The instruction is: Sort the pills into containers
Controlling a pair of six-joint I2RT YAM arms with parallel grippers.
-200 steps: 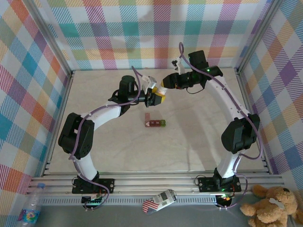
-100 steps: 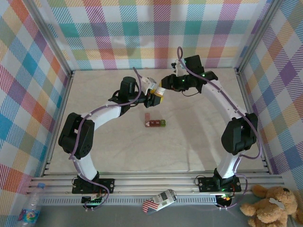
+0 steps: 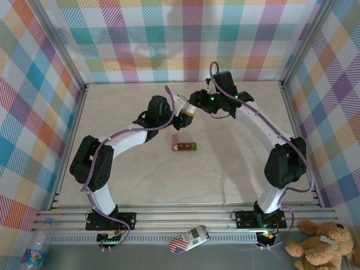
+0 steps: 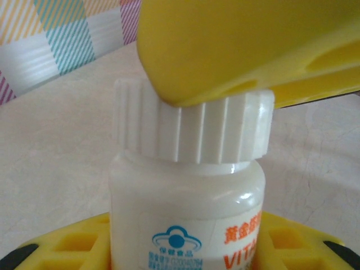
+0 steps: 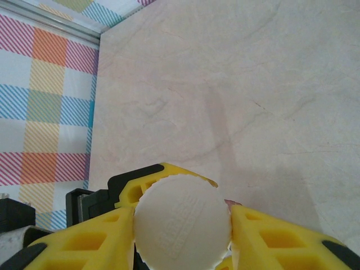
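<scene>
Closer in now, the right gripper [image 5: 183, 230] had clamped the white cap [image 4: 194, 126] while the left gripper [image 4: 185, 250] pinched the bottle [image 4: 185, 197] steady for unscrewing.

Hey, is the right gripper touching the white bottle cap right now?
Touching. The right wrist view shows the right gripper's yellow fingers pressed against both sides of the white cap, with no gap.

A small white bottle [image 3: 188, 108] is held between the left gripper [image 3: 184, 113] and the right gripper [image 3: 193, 105] over the far middle of the table [image 3: 236, 169], and the little row of containers [image 3: 184, 146], dark red with one green box at its right end, is seen lying nearer, touched by nothing.
</scene>
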